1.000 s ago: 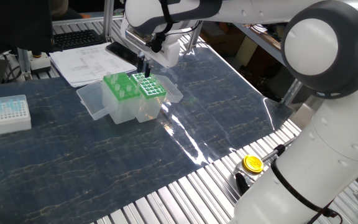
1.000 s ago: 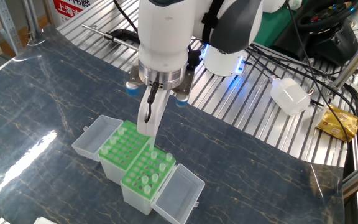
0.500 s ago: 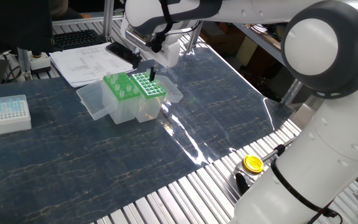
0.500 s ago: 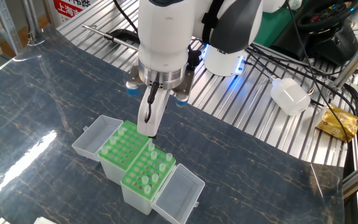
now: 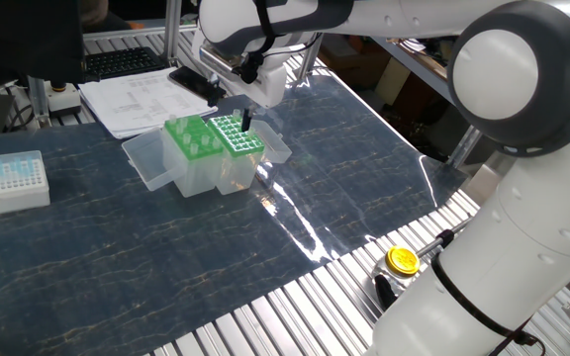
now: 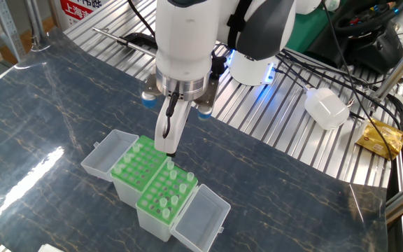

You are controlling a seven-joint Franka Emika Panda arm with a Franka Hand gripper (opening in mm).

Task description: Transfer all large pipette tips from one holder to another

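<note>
White Franka Panda arm with grey-black joint bands, shown from two sides. In one fixed view the large rounded base and shoulder segments fill the right side, and the upper links reach across the top toward the far left. In the other fixed view the cylindrical wrist points straight down, its metal flange ringed by two blue-lit spots. The two-finger gripper (image 6: 166, 143) (image 5: 236, 118) hangs vertically, its slender fingers (image 6: 161, 131) partly open and moving apart.
</note>
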